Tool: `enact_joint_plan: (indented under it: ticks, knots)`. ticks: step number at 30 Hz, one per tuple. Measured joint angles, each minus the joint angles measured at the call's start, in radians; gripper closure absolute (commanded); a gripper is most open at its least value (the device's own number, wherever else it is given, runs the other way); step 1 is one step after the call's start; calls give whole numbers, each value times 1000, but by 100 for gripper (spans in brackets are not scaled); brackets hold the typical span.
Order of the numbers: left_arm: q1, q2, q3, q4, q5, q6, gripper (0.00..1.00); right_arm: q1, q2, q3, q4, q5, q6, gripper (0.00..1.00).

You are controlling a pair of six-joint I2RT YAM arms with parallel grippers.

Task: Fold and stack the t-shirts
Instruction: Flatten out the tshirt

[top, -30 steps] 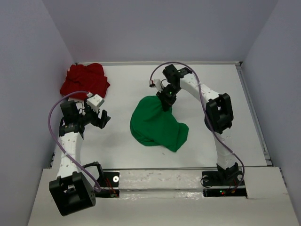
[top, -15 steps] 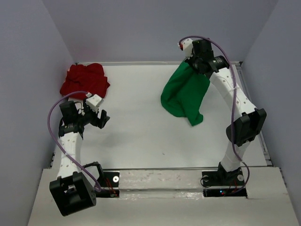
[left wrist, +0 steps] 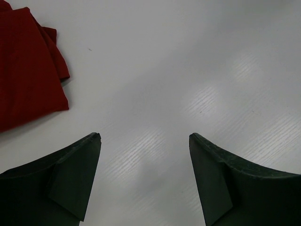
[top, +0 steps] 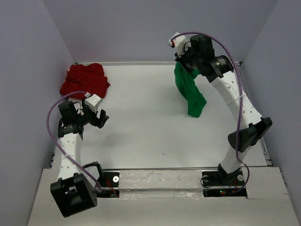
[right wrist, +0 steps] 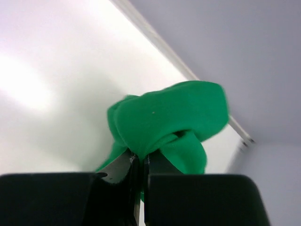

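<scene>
The green t-shirt (top: 189, 90) hangs in the air at the back right, bunched into a narrow drape, with my right gripper (top: 181, 62) shut on its top. In the right wrist view the green cloth (right wrist: 169, 117) bulges out over the pinched jaws of my right gripper (right wrist: 143, 157). The red t-shirt (top: 84, 80) lies crumpled at the back left corner of the table; its edge (left wrist: 28, 70) shows in the left wrist view. My left gripper (top: 101, 117) hovers just in front of it, open, with only bare table between the jaws of my left gripper (left wrist: 145, 137).
White table (top: 141, 122) enclosed by grey walls on three sides, with a raised rim (top: 254, 113) along the right edge. The arm bases (top: 221, 179) stand at the near edge.
My right arm has lifted the green t-shirt off the middle of the table and swung it up to the back right, where it now hangs narrower. The left arm has stayed still.
</scene>
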Motion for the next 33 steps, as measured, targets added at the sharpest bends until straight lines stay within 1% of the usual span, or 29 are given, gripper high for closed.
enact_joint_plan:
  ticks: [1,4,6,7,8,9,10,11,12,14,16,19,25,28,32,33]
  knots:
    - [0,-2,0,1,0,0,14,20,0,0,-11,-42,8,100]
    - [6,-2,0,1,0,0,15,98,17,-7,-72,-272,41,100]
    - [14,-6,0,1,0,0,14,157,54,-58,-91,-432,56,99]
    - [18,-10,0,1,0,0,15,179,71,-82,-100,-480,59,80]
    - [20,-13,0,2,0,0,14,207,101,-123,-108,-536,61,59]
    - [23,-16,0,2,1,0,14,235,148,-163,-125,-599,62,30]
    - [26,-20,0,2,1,0,14,253,183,-181,-143,-629,66,21]
    - [28,-22,0,3,1,0,14,281,246,-205,-174,-672,54,14]
    - [30,-23,0,3,1,0,14,296,289,-220,-192,-696,47,1]
    - [32,-23,0,3,1,0,14,330,377,-257,-234,-741,43,0]
    - [32,-23,0,3,2,0,14,347,410,-290,-268,-757,42,0]
    - [32,-23,0,3,4,1,14,343,394,-290,-299,-760,41,0]
    - [32,-23,0,2,6,2,14,307,300,-227,-306,-717,46,0]
    - [32,-23,0,2,8,3,14,280,259,-214,-290,-640,58,0]
    - [32,-23,0,2,11,5,14,244,223,-243,-203,-420,89,6]
    - [32,-23,0,2,11,5,14,232,222,-255,-179,-364,96,9]
